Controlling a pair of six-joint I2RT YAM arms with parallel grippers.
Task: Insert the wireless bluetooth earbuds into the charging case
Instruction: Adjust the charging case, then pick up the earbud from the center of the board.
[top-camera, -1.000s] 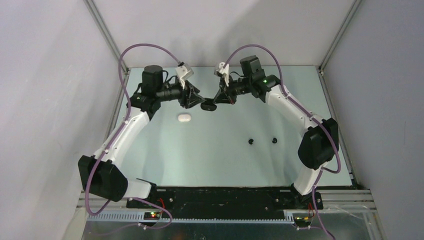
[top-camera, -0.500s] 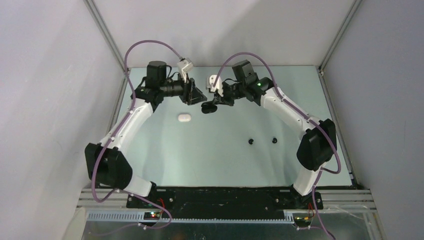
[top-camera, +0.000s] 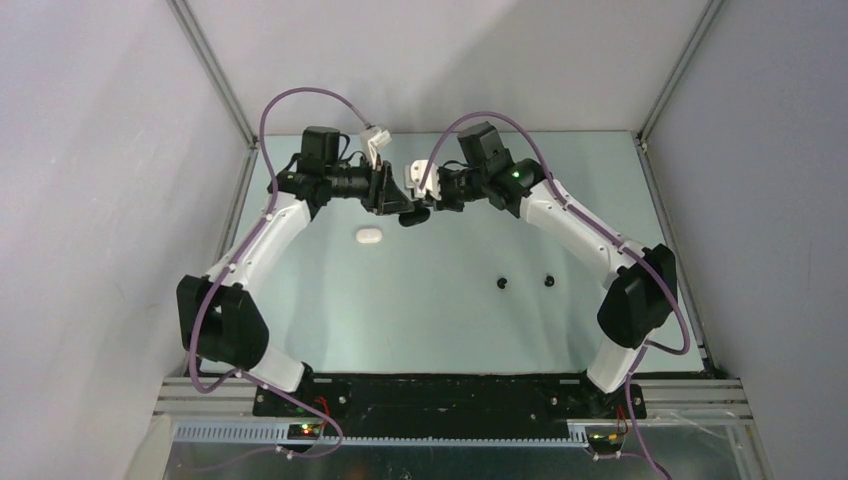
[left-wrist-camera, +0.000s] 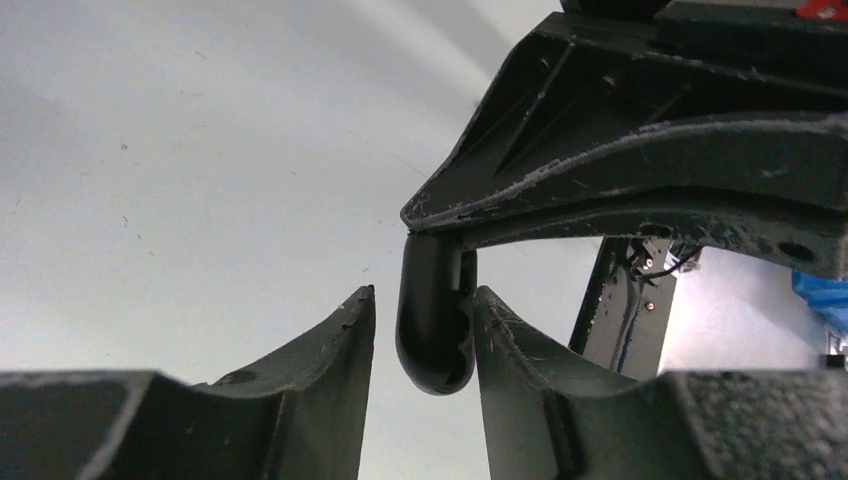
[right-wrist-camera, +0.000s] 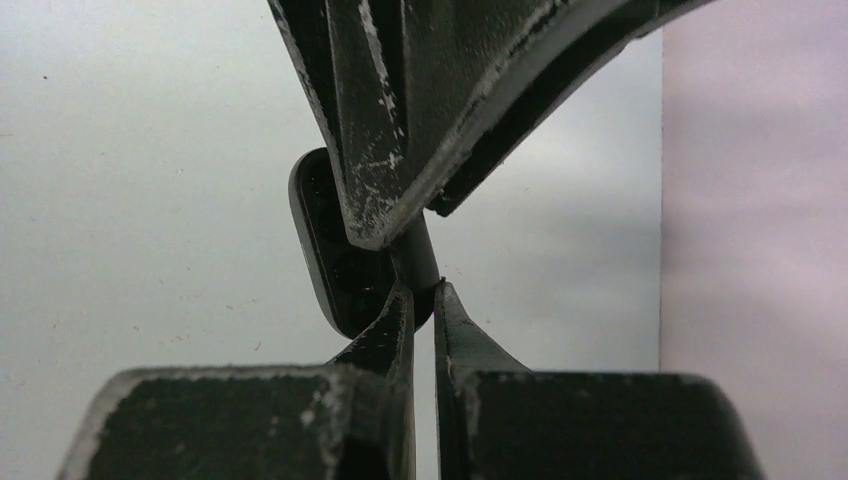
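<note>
A black pill-shaped charging case (top-camera: 414, 214) hangs in the air over the back middle of the table, its lid partly ajar. My right gripper (top-camera: 427, 207) is shut on a thin edge of it (right-wrist-camera: 424, 262). My left gripper (top-camera: 402, 205) reaches in from the left, its jaws open on either side of the case's rounded end (left-wrist-camera: 435, 330). One of its fingers (left-wrist-camera: 510, 350) touches the case and the other stands a little apart. Two small black earbuds (top-camera: 502, 283) (top-camera: 548, 279) lie on the table at right of centre.
A white pill-shaped case (top-camera: 368, 235) lies shut on the table, below and to the left of the grippers. Metal frame posts and grey walls close in the table at the back and sides.
The left arm has lowered and turned its gripper, bringing its jaws around the black case and narrowing them. The right arm has held the case in about the same place.
</note>
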